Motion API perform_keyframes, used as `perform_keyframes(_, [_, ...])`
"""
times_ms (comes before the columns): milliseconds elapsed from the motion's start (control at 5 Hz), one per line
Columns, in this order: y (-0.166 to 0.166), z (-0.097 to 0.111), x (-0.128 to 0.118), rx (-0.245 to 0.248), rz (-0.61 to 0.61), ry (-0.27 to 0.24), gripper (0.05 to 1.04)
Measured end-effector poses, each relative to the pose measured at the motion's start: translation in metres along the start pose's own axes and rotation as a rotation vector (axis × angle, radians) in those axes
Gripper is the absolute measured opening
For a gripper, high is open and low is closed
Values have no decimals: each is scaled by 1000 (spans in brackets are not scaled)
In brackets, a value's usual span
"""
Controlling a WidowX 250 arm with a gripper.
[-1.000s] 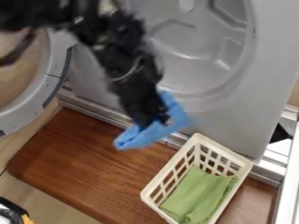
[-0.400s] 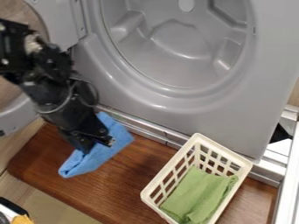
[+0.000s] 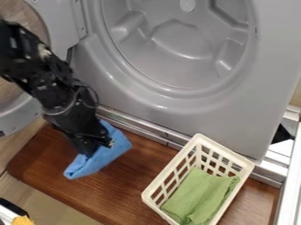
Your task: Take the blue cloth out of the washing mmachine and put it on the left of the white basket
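Observation:
Over the left part of the brown board hangs the gripper (image 3: pixel 94 150), shut on the blue cloth (image 3: pixel 101 159). The cloth spreads out on both sides of the fingertips, and its lower end is near the board; whether it touches the board I cannot tell. To the right of it stands the white basket (image 3: pixel 154 185), a green cloth (image 3: pixel 199 196) lying inside. Behind is the grey washing machine (image 3: pixel 176 103) with its round opening, and no cloth shows in the visible part of the drum.
The machine's open round door (image 3: pixel 22 115) is at the left, behind the arm. A metal rail (image 3: pixel 138 127) runs along the machine's base behind the wooden board (image 3: pixel 138 176). A partly visible object with yellow (image 3: pixel 22 220) sits at the lower left corner.
The gripper has carried the blue cloth left and down, away from the front of the machine. Since the middle frame it has shifted only slightly. Basket and green cloth are unmoved.

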State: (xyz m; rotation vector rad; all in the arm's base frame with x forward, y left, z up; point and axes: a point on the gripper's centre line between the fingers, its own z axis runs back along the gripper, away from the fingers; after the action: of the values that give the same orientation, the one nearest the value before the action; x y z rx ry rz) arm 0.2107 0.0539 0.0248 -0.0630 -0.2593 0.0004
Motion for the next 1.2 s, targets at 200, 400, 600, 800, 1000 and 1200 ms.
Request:
perform_keyframes(200, [6,-27,10,-13,1,27,51])
perform_keyframes(400, [5,-47,29,-23,-31,36,51])
perform_keyframes(600, [-8,-69,41,-58,-66,47,51])
perform_keyframes(800, [-25,-81,44,-96,-70,34,51])
perform_keyframes(1000, [-43,-91,45,-141,-69,24,72])
perform_keyframes(1200, [-48,-91,43,-164,-51,36,219])
